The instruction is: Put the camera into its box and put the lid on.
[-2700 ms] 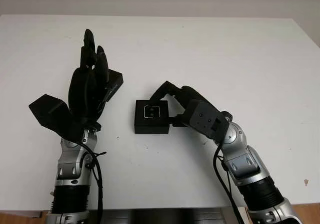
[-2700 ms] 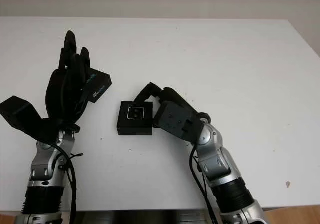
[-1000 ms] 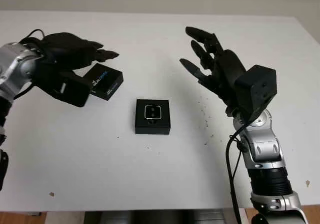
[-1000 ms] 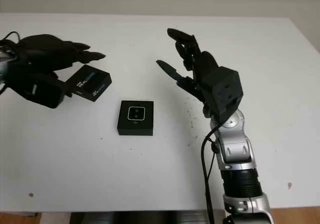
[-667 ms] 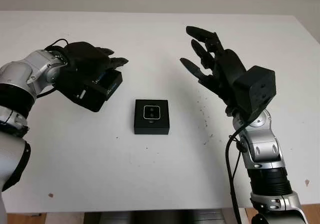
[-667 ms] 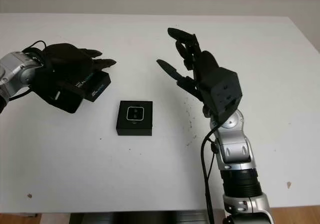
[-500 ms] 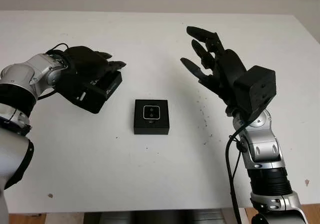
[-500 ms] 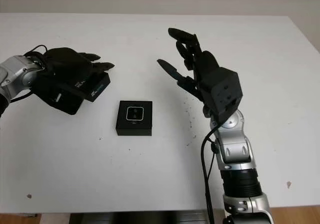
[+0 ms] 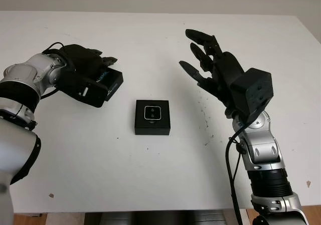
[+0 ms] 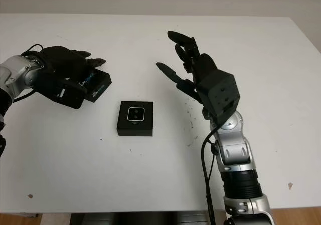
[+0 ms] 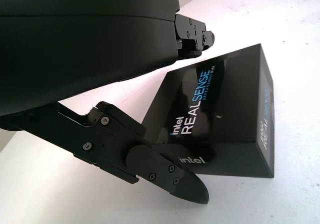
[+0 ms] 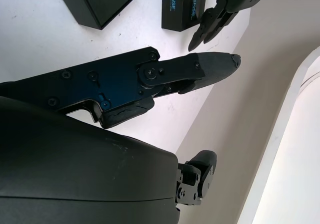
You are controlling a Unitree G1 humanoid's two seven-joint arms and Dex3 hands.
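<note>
One of two steps looks done: the camera [image 9: 152,113] sits face-up in its black box [image 9: 152,127] at frame centre on the white table [image 9: 150,185], lens side visible. Lid step not yet done.

Lid [image 9: 109,82], black with RealSense lettering, lies on the table at centre-left of the frame, up and left of the box and apart from it. Left hand [image 9: 83,75] is on it from the left; fingers [image 11: 165,169] reach over and along the lid's edges, but whether they have closed on it I cannot tell.

Right hand [image 9: 220,77] is raised at right of centre, well apart from the box, open and holding nothing.

Remaining, as judged: secure the lid, carry it over the box, seat it squarely.
</note>
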